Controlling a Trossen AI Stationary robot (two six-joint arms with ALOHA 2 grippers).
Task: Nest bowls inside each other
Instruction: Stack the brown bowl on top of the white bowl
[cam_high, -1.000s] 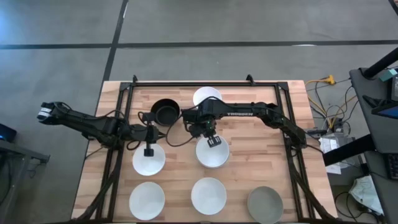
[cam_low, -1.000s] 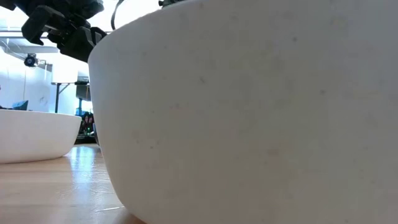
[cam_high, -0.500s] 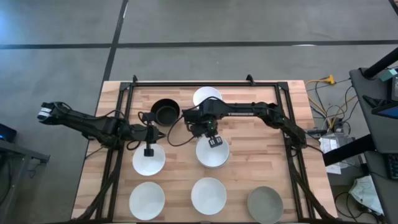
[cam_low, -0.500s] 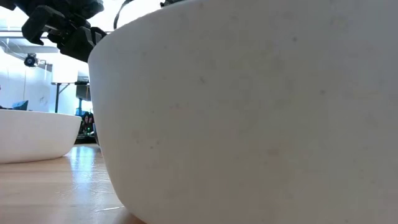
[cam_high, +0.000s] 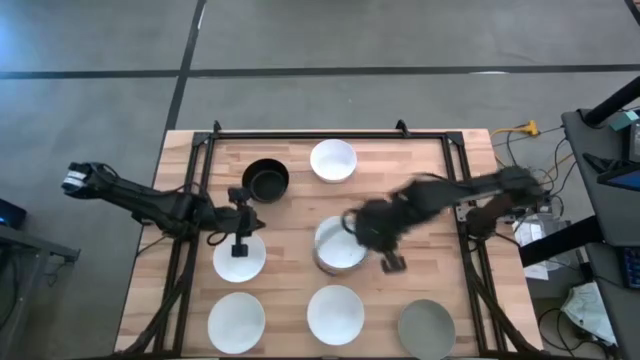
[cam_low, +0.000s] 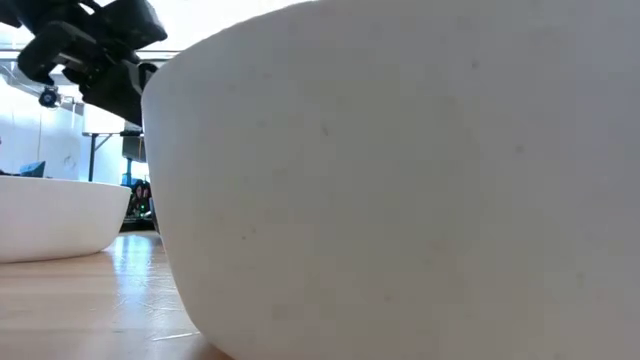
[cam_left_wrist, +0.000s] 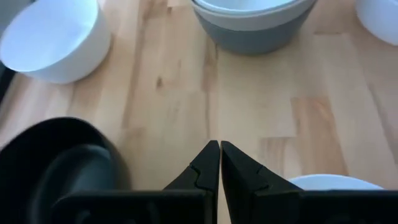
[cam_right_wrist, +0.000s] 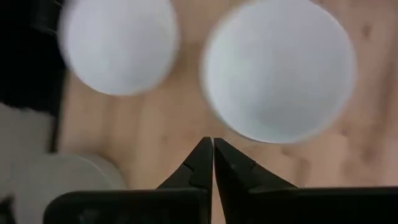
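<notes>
Seven bowl places show in the high view. A black bowl (cam_high: 265, 181) and a white bowl (cam_high: 333, 160) stand near the far edge. A white bowl (cam_high: 239, 257) stands left of a middle stack (cam_high: 340, 246), a white bowl inside a grey one. Near the near edge stand two white bowls (cam_high: 236, 320) (cam_high: 335, 314) and a grey bowl (cam_high: 426, 328). My left gripper (cam_high: 240, 248) (cam_left_wrist: 220, 155) is shut above the left white bowl's far side. My right gripper (cam_high: 390, 263) (cam_right_wrist: 212, 152), blurred, is shut just right of the middle stack.
Black frame rails (cam_high: 190, 200) (cam_high: 465, 230) run along the table's left and right sides. Bare wood (cam_high: 420, 270) lies right of the middle stack. In the low view a white bowl (cam_low: 400, 180) fills most of the picture and hides the table behind it.
My right arm has swung fast from the far side of the middle stack toward the table's right and near edges, and now sits blurred beside the stack's right side. The bowls stand where they were.
</notes>
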